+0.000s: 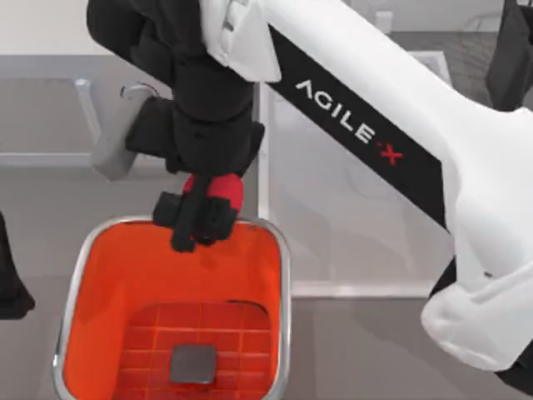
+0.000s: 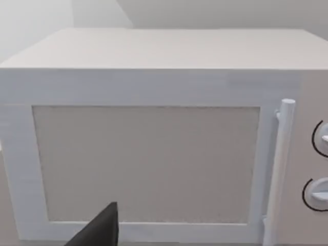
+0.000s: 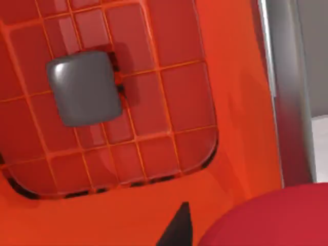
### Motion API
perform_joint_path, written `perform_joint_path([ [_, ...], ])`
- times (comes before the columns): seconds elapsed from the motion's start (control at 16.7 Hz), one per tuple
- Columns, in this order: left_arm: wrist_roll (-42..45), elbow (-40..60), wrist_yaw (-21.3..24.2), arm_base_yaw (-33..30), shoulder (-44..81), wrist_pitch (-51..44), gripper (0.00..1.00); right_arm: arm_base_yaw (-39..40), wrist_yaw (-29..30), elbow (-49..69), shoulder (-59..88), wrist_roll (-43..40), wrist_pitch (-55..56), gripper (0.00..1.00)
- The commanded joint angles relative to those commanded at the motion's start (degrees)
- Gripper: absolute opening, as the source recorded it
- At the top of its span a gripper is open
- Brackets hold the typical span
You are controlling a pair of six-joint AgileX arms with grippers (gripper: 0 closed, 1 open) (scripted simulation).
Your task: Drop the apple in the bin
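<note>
1. White and broad, the right arm [image 1: 391, 133] reaches from the top view's right side across the table to its left half, over the white sink basin [image 1: 350, 217].
2. Orange inside with a silver rim, the bin [image 1: 77, 275] sits at the lower left of the top view, its gridded floor carrying a grey square [image 1: 193, 363] at centre.
3. The right gripper [image 1: 204, 218] hangs over the bin's far rim, its black fingers clamped on the apple.
4. The apple [image 1: 221, 190] is red and round, held above the rim's inner edge; the right wrist view has it [image 3: 277, 218] over the bin's orange side wall and silver rim.
5. Judged from that, the drop line falls inside the bin, near its far wall rather than over the grey square.
6. The left gripper [image 2: 100, 230] is parked facing a white microwave [image 2: 148, 148]; I cannot tell its finger state.
</note>
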Motion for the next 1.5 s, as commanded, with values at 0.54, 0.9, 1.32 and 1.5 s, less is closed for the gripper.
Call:
perform_joint_path([
  [0.54,0.0,0.0,0.0,0.0,0.0,0.0,1.0,8.56,0.83,25.32,12.58,-1.59,1.09,0.0],
  [0.9,0.0,0.0,0.0,0.0,0.0,0.0,1.0,9.18,0.61,35.3,20.7,-1.47,-6.84,0.0],
  [1.32,0.0,0.0,0.0,0.0,0.0,0.0,1.0,9.64,0.33,50.0,31.76,-1.13,-18.05,0.0],
  [1.5,0.0,0.0,0.0,0.0,0.0,0.0,1.0,9.64,0.33,50.0,31.76,-1.13,-18.05,0.0],
])
